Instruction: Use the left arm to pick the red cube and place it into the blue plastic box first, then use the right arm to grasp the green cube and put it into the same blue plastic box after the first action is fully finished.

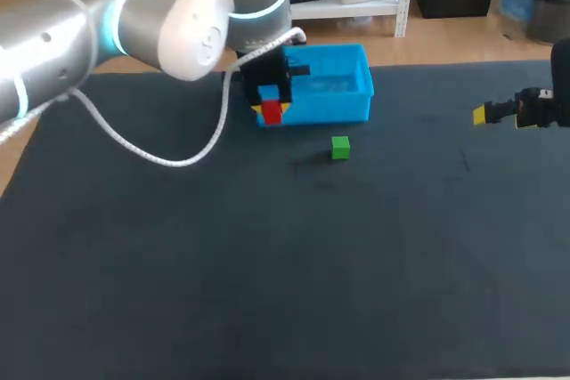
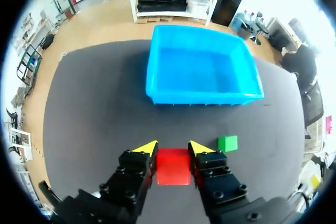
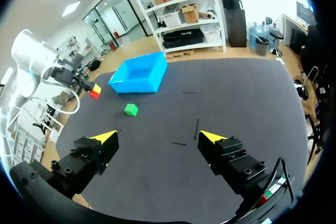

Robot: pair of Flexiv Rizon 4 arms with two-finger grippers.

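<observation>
Your red cube point(image 2: 173, 166) is a plain, bright red block with flat faces and clean edges. It sits squarely between the two yellow-tipped fingers of the left gripper point(image 2: 172, 148). Both fingers press on it from opposite sides, so it is firmly grasped. In the head view you can see it held just in front of the near wall of the blue box point(image 1: 325, 109), toward that wall's left end and still outside the box.

The box is an open rectangular tub of bright blue plastic with sloping walls and a rolled rim. Both cubes are outside it. The green cube point(image 1: 340, 147) rests on the dark table point(image 1: 267, 264), near the box's front wall and apart from it.

Your right gripper point(image 3: 157, 137) hangs well off to the right, with its fingers spread wide and nothing between them.
</observation>
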